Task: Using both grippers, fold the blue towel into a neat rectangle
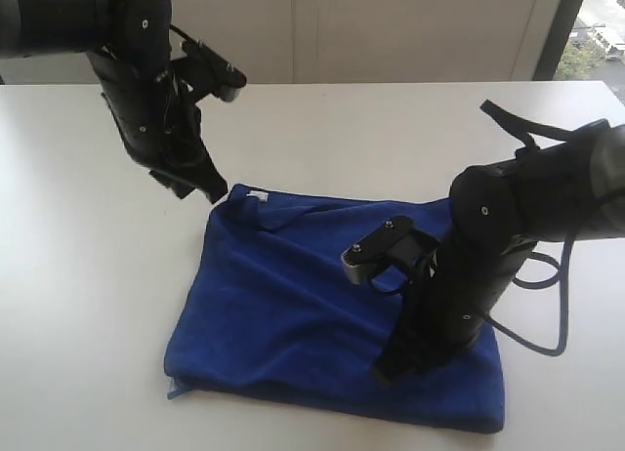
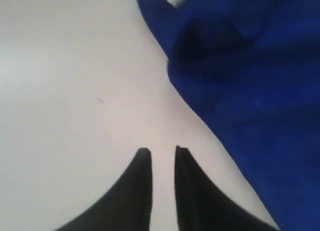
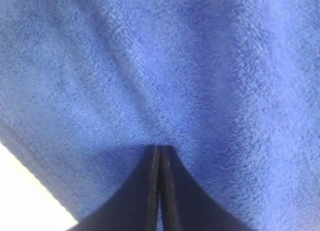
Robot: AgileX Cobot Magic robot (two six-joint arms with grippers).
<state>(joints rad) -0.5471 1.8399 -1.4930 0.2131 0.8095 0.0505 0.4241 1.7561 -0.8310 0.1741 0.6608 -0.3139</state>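
Note:
The blue towel (image 1: 322,305) lies folded over on the white table (image 1: 88,275), with a small white tag (image 1: 259,195) at its far left corner. My left gripper (image 1: 217,192) hangs just left of that corner. In the left wrist view its jaws (image 2: 162,151) stand a little apart over bare table, with nothing between them and the towel (image 2: 250,76) off to one side. My right gripper (image 1: 383,373) points down onto the towel near its front edge. In the right wrist view its jaws (image 3: 160,148) are shut, tips against the fuzzy cloth (image 3: 200,66), with no fold pinched between them.
The right arm's black cable loop (image 1: 552,305) hangs beside the towel's right edge. A pale wall runs behind the table's far edge (image 1: 391,83), and a window (image 1: 596,31) shows at the top right. Bare tabletop surrounds the towel on the left and behind it.

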